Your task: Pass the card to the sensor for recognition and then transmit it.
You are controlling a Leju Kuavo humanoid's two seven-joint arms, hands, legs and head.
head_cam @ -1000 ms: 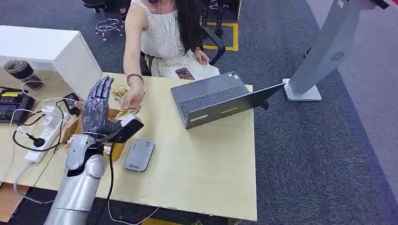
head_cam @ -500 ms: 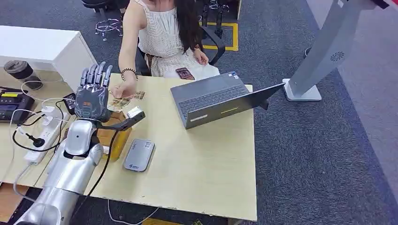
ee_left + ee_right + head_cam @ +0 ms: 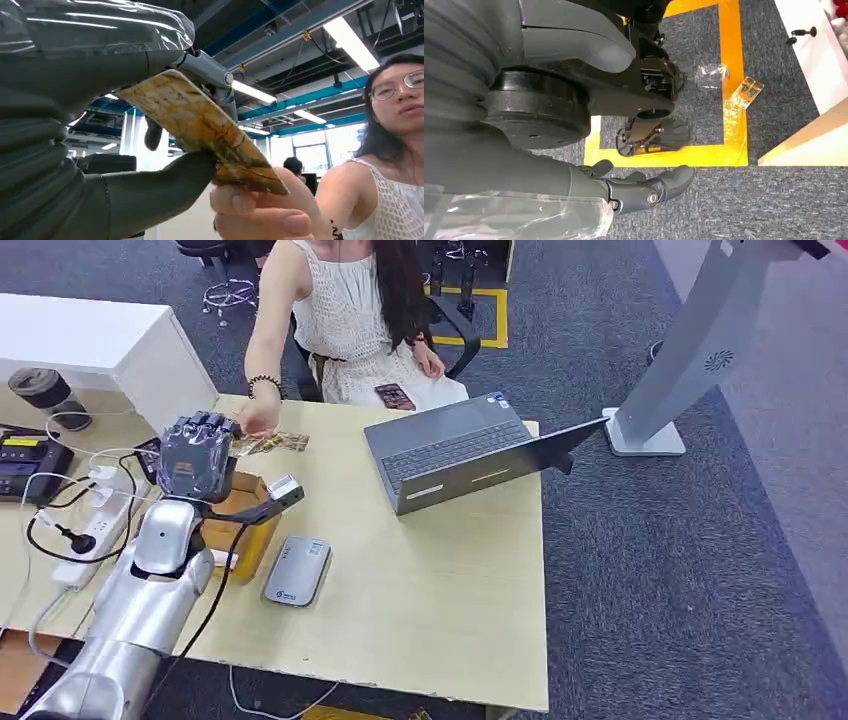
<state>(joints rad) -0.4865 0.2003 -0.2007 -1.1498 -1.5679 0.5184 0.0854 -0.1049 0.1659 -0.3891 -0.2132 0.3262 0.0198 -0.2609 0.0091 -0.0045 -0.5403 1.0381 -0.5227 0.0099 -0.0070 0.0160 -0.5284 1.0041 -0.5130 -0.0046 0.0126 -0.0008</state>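
- At the far-left part of the wooden table (image 3: 440, 590) we see the left hand (image 3: 195, 455) raised, back of hand toward the head cam, fingers bent forward toward the person (image 3: 350, 310) seated on the far side.
- Left wrist view: the card (image 3: 200, 120), yellowish-brown w/ a worn printed pattern, sits pinched btwn the thick grey thumb and the darker fingers (image 3: 210, 75) — so left hand is clamped on the card.
- Same view: the person's hand (image 3: 265, 210) touches the card's free end, thumb under it, so both hold it at once.
- In the head view the person's hand (image 3: 258, 418) reaches over the table's far edge, touching the robot's fingertips; more cards (image 3: 272, 443) lie flat on the table just right of it.
- Grey sensor (image 3: 297, 570) lies flat on the table, near side, right of the left forearm; apart from the card.
- Brown cardboard box (image 3: 235, 520) sits under/beside the left wrist, btwn hand and sensor.
- Open laptop (image 3: 460, 450) to the right, well apart from the hand.
- White power strip (image 3: 85, 530) w/ cables at the table's left edge.
- Right wrist view: right hand (image 3: 624, 187) hangs over grey carpet w/ yellow tape; fingers open, nearly straight, nothing in them; thumb well apart from them.
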